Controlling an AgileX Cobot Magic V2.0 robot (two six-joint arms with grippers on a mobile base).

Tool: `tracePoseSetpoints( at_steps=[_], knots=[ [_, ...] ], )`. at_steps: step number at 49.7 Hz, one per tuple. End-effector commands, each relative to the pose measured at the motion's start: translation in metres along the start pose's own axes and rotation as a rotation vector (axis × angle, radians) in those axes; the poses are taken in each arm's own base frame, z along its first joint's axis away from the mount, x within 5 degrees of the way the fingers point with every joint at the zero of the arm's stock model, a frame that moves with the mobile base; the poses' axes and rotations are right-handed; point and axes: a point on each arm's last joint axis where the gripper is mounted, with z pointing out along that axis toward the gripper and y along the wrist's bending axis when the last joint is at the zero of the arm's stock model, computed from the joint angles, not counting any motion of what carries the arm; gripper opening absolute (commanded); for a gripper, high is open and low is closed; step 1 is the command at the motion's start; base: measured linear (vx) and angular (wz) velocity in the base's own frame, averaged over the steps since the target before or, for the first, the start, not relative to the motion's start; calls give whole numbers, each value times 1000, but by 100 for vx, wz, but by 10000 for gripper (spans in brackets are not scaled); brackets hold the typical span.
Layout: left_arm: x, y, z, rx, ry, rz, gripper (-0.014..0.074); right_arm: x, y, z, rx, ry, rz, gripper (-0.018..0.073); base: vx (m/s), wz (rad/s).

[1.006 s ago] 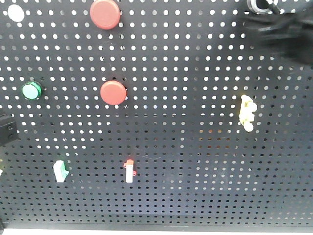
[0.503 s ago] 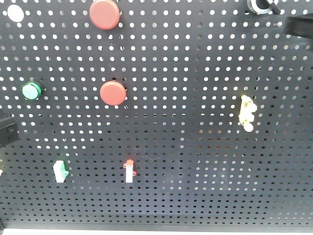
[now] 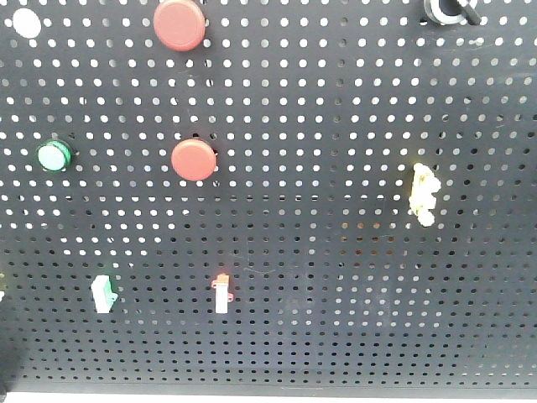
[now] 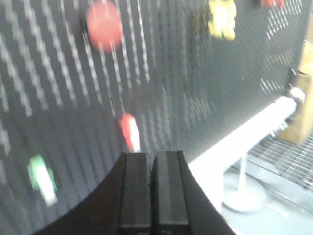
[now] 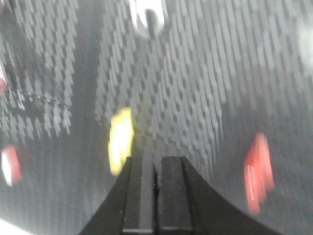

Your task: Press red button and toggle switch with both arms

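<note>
On the black pegboard [image 3: 336, 294] two round red buttons show in the front view, one at the top [image 3: 179, 23] and one in the middle [image 3: 194, 159]. A yellow toggle switch [image 3: 424, 193] is at the right. Only a dark part of my left arm shows in the front view, at the lower left edge. In the blurred left wrist view my left gripper [image 4: 152, 157] is shut and empty, away from the board, below a red-and-white switch [image 4: 130, 132] and a red button [image 4: 104, 25]. In the blurred right wrist view my right gripper [image 5: 156, 160] is shut and empty, just right of the yellow switch [image 5: 121, 139].
The board also carries a green button [image 3: 54, 155], a white button [image 3: 28, 21], a green switch [image 3: 104, 294], a red-and-white switch [image 3: 221, 293] and a black knob [image 3: 449, 10]. The left wrist view shows a white rail [image 4: 244, 142] and a cardboard box [image 4: 303, 112].
The dark right arm shape at the top right has withdrawn out of the front view. The black left end piece at the left edge has moved down and is still partly in view.
</note>
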Motion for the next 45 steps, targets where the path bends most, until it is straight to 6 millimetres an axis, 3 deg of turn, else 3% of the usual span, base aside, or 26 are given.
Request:
tracePoseSetpoints(
  at_steps=[1, 10, 21, 34, 45],
  knots=[
    [7, -1, -16, -40, -104, -28, 2, 21, 3, -17, 79, -118, 1, -3, 0, 0],
    [39, -1, -32, -129, -192, 41, 2, 81, 17, -31, 94, -124, 45, -3, 0, 0],
    [61, 2, -24, -156, -166, 41, 2, 124, 24, -24, 76, -35, 61, -3, 0, 0],
    [67, 0, -22, -132, -119, 38, 2, 155, 29, -14, 52, 74, 76, -3, 0, 0],
    [67, 0, -22, -133, -120, 39, 2, 161, 31, -13, 38, 110, 78, -3, 0, 0]
  ],
)
